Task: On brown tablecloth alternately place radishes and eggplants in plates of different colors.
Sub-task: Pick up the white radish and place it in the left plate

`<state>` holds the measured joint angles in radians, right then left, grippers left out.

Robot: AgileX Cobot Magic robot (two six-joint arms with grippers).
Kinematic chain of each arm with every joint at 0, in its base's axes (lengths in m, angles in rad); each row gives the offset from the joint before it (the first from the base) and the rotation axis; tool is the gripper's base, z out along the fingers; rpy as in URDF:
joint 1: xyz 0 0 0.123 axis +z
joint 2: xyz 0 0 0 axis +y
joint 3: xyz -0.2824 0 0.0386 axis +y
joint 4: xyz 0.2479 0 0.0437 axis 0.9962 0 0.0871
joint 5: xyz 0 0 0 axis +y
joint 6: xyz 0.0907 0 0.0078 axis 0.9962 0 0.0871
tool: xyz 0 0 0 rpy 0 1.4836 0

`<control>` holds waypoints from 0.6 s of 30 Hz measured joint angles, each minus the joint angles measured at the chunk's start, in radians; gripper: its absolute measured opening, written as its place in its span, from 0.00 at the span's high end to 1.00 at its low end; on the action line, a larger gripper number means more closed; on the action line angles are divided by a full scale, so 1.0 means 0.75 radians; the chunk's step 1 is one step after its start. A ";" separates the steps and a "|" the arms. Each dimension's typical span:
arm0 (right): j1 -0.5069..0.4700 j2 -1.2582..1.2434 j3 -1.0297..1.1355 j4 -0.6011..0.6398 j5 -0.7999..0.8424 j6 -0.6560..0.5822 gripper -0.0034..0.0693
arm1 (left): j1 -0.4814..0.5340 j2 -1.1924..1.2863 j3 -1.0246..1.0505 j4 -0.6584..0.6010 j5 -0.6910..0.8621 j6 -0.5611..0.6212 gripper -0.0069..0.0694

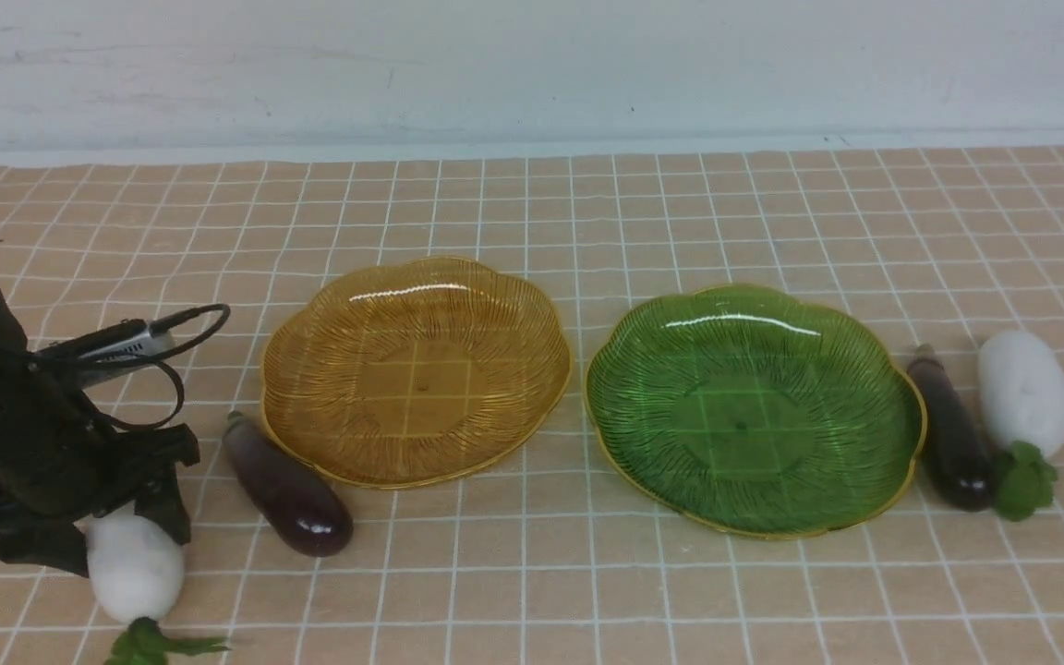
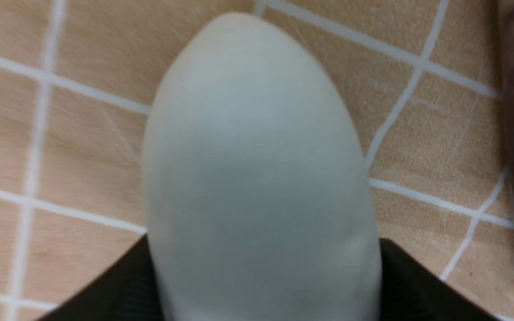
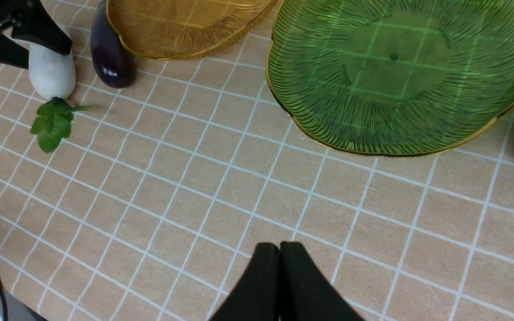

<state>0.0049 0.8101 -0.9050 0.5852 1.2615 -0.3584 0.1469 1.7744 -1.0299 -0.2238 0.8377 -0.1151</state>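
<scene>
We've left gripper [image 1: 129, 543] fully open, closing around radish [image 1: 136, 571] at amber plate's [image 1: 423, 365] eight o'clock. Right gripper [image 3: 279, 246] closed, empty. We should lift straight, clearing eggplant [image 1: 288, 488] towards two o'clock.

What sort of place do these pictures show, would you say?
Probably a robot test or demonstration bench: a robot arm works over a gridded tablecloth, with toy-like radishes and eggplants set out around two plates, before a plain, scuffed wall.
</scene>
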 joint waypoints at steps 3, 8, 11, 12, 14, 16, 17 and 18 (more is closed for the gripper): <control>0.000 0.000 0.000 0.000 0.000 0.000 0.97 | 0.000 -0.013 -0.056 0.030 0.062 0.001 0.34; 0.000 0.005 0.000 -0.009 -0.031 -0.016 0.97 | -0.033 -0.091 -0.261 0.009 0.211 0.059 0.37; 0.000 0.048 0.000 -0.065 -0.102 -0.023 0.97 | -0.115 -0.122 -0.367 -0.092 0.195 0.206 0.37; -0.001 0.053 0.000 -0.071 -0.108 -0.019 0.97 | -0.137 -0.123 -0.378 -0.119 0.187 0.230 0.37; -0.023 0.139 -0.004 -0.183 -0.195 0.086 0.97 | -0.220 -0.117 -0.428 -0.211 0.109 0.348 0.37; -0.056 0.226 -0.031 -0.311 -0.254 0.212 0.97 | -0.290 -0.092 -0.456 -0.263 0.025 0.418 0.37; -0.075 0.254 -0.049 -0.358 -0.267 0.250 0.97 | -0.325 -0.073 -0.469 -0.279 -0.022 0.433 0.37; -0.101 0.305 -0.078 -0.407 -0.280 0.308 0.97 | -0.356 -0.038 -0.490 -0.284 -0.073 0.440 0.37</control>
<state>-0.0709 1.0388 -0.9634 0.2797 1.0516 -0.1277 -0.1201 1.7457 -1.3973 -0.4370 0.7832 0.2150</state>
